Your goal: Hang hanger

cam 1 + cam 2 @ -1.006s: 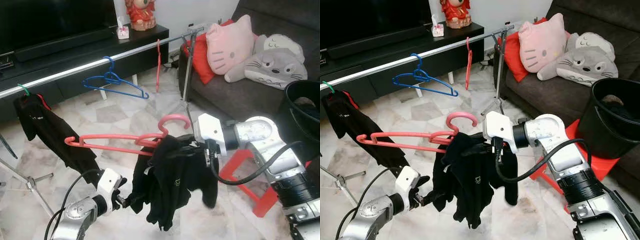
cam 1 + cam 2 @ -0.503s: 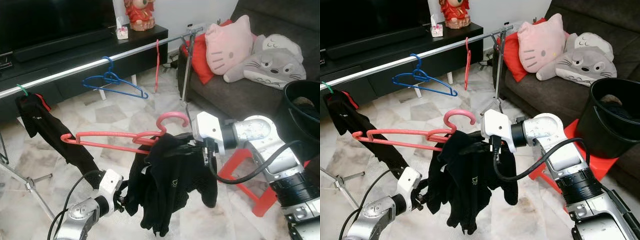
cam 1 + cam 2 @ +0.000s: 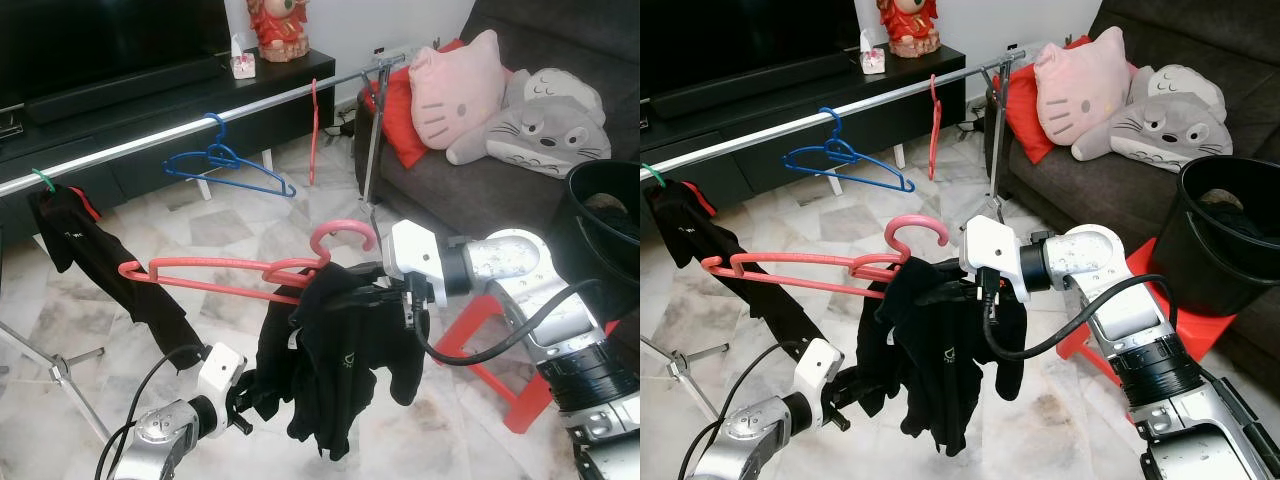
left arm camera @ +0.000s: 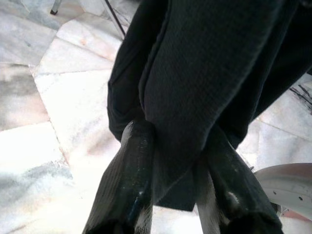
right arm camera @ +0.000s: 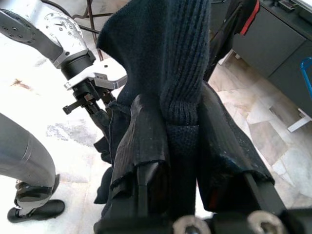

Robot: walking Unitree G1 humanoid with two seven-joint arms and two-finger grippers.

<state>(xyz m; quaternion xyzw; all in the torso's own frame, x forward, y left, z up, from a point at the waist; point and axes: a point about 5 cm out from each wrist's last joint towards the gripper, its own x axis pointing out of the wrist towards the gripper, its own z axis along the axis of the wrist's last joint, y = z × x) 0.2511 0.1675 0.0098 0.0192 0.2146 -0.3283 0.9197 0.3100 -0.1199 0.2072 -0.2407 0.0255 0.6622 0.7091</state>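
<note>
The pink hanger [image 3: 240,275] hangs in mid-air below the silver rail [image 3: 150,143], a black garment [image 3: 340,355] draped over its near end — there the right gripper [image 3: 375,295] pinches hanger and cloth, while the left gripper [image 4: 173,161], lower down, pinches the garment's hem.

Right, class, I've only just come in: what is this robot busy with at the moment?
It is getting a black garment on a pink hanger ready for the silver rail. The right pincer is shut on the bunched cloth at the hanger's neck, held in mid-air. The left pincer grips the garment's lower edge. The hanger is not yet on the rail, where a blue hanger and another black garment hang.
</note>
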